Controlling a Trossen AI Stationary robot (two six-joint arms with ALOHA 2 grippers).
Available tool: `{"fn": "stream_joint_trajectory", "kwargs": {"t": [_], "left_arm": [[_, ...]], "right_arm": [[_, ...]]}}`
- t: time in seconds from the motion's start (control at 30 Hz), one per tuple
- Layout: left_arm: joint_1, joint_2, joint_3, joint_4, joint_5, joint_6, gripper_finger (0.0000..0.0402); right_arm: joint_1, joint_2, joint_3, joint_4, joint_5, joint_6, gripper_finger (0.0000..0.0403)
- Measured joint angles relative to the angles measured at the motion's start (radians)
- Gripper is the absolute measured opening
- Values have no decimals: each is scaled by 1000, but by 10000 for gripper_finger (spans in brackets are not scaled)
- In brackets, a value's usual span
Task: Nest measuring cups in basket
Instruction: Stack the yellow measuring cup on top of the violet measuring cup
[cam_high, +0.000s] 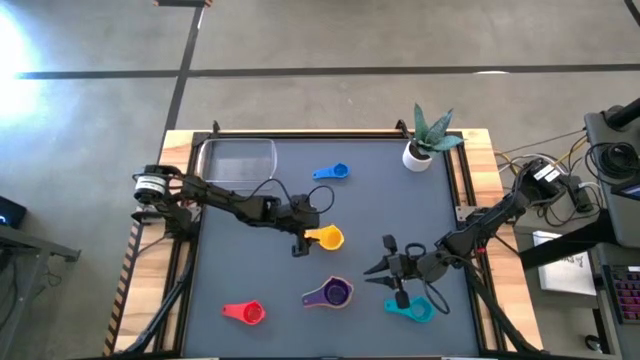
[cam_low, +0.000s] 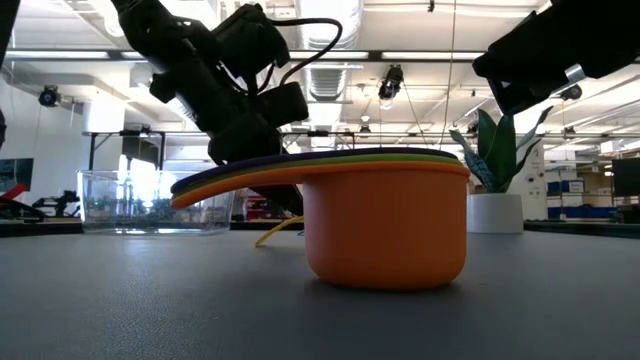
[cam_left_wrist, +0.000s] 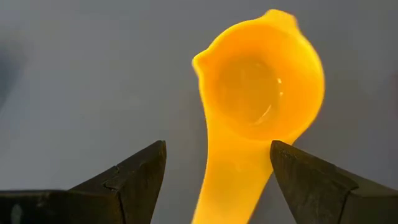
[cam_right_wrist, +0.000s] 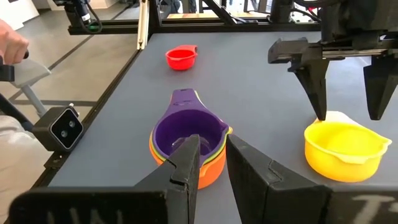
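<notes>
Yellow cup (cam_high: 327, 238) handle sits between open left gripper (cam_high: 300, 243) fingers.

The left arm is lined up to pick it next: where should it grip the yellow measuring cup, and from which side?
By the flat handle of the yellow cup, from above. The cup sits upright with the handle sticking out level, and the left gripper's open fingers straddle it; the round bowl is wider.

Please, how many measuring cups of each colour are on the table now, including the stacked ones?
Blue cup: 1
Yellow cup: 1
Red cup: 1
Teal cup: 1
Purple cup: 1, top of stack
Green cup: 1, in stack
Orange cup: 1, bottom of stack
Total: 7
</notes>
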Motion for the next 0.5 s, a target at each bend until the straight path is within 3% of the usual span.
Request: {"fn": "stream_joint_trajectory", "kwargs": {"t": [0.5], "left_arm": [[-2,44,0,-13,-12,30,271]], "right_arm": [[0,0,0,-3,0,-1,68]]}}
